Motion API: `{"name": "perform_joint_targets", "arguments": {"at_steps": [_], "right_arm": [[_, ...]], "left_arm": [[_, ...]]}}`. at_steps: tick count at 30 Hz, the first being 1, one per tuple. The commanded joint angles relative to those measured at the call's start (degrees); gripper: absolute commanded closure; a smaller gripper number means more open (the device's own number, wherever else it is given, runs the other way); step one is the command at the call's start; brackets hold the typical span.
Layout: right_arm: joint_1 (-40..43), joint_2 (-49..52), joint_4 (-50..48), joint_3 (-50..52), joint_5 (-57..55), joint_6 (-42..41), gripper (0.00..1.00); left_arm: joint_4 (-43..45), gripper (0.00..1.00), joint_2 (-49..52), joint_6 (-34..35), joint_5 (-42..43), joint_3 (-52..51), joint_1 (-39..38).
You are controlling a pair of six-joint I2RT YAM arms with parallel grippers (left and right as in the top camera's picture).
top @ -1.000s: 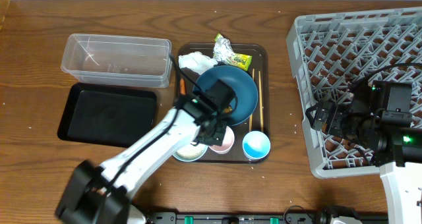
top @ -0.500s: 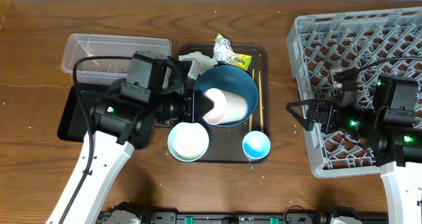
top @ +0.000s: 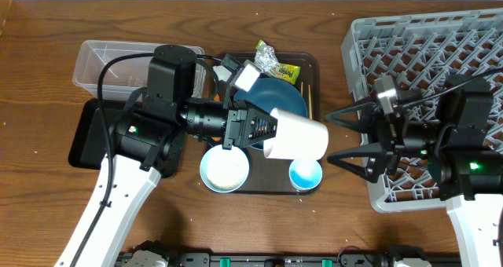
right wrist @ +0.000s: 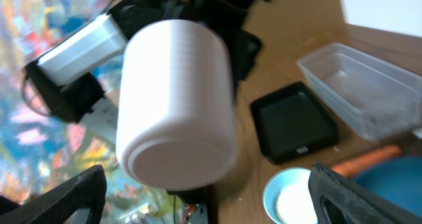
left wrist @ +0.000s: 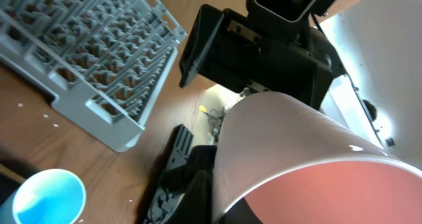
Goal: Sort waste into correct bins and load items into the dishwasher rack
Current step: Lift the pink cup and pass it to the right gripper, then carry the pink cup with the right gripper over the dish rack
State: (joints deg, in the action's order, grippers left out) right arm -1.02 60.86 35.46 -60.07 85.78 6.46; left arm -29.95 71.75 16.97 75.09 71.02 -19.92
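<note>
Pink cup [left wrist: 290, 151] interior (left wrist only)

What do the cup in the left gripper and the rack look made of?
The small pink cup looks like matte plastic or melamine: smooth opaque white wall, pink inside. The dishwasher rack looks like light-grey moulded plastic, an open lattice grid.
</note>
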Motion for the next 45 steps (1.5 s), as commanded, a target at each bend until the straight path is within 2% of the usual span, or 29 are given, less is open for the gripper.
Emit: {"name": "perform_joint_targets", "arguments": {"at_steps": [1,6,13,15,18,23,24,25,27,28,30,33,37,40,42,45], "right_arm": [[-2.89,-0.37,-2.60,-0.98,3.41,0.87,0.10],[-6.64,-0.37,-8.55,-0.98,2.91,0.87,0.17],[-13.94,-0.35,-12.26,-0.98,-6.32,-2.21,0.21],[-15.37,-0.37,-15.28,-0.98,-6.32,-3.37,0.32],[-16.46,-0.37,-19.74,-0.98,-7.56,-7.02,0.34],[-16.41,-0.37,-20.28,-0.98,-10.27,-8.20,0.46],[-16.41,-0.37,-20.11,-0.98,-11.21,-8.37,0.48],[-16.41,-0.37,-19.71,-0.98,-13.29,-9.09,0.48],[-16.39,-0.50,-18.67,-0.98,-16.68,-9.86,0.48],[-16.17,-0.66,-17.59,-0.98,-18.95,-9.86,0.49],[-15.30,-1.36,-14.49,-0.98,-24.96,-9.88,0.50],[-13.05,-2.73,-7.48,-1.01,-37.79,-11.96,0.51],[-7.32,-5.01,4.17,-1.01,-66.62,-20.61,0.49],[-2.03,-6.29,8.90,-1.03,-80.83,-23.32,0.49],[2.12,-6.73,10.49,-1.05,-86.73,-24.50,0.53],[9.42,-6.38,11.34,-1.03,-91.97,-24.92,0.51]], "left_arm": [[0.33,0.94,0.04,0.72,3.10,0.68,0.24],[0.55,0.94,0.04,0.72,3.08,0.68,0.24],[0.52,0.94,0.04,0.70,1.53,0.68,0.24],[0.55,0.94,0.07,0.70,-0.11,0.68,0.22],[0.52,0.94,0.07,0.72,-1.20,0.68,0.20],[0.55,0.93,0.07,0.72,-1.20,0.68,0.20],[0.55,0.86,0.07,0.70,-1.20,0.68,0.20],[0.57,0.75,0.07,0.70,-1.29,0.68,0.28],[0.63,0.46,0.04,0.70,-2.69,0.68,0.96],[0.76,0.28,0.04,0.72,-3.26,0.68,1.88],[0.72,0.12,0.04,0.76,-3.76,0.68,4.13],[0.66,0.06,0.04,2.51,-3.72,0.68,7.67],[0.22,0.03,0.04,4.39,-3.54,0.68,11.50],[0.22,0.02,0.04,4.37,-3.54,0.68,12.33],[0.22,0.01,0.04,4.35,-3.56,0.68,12.35],[0.22,0.01,0.04,4.35,-3.58,0.68,12.35]]}}
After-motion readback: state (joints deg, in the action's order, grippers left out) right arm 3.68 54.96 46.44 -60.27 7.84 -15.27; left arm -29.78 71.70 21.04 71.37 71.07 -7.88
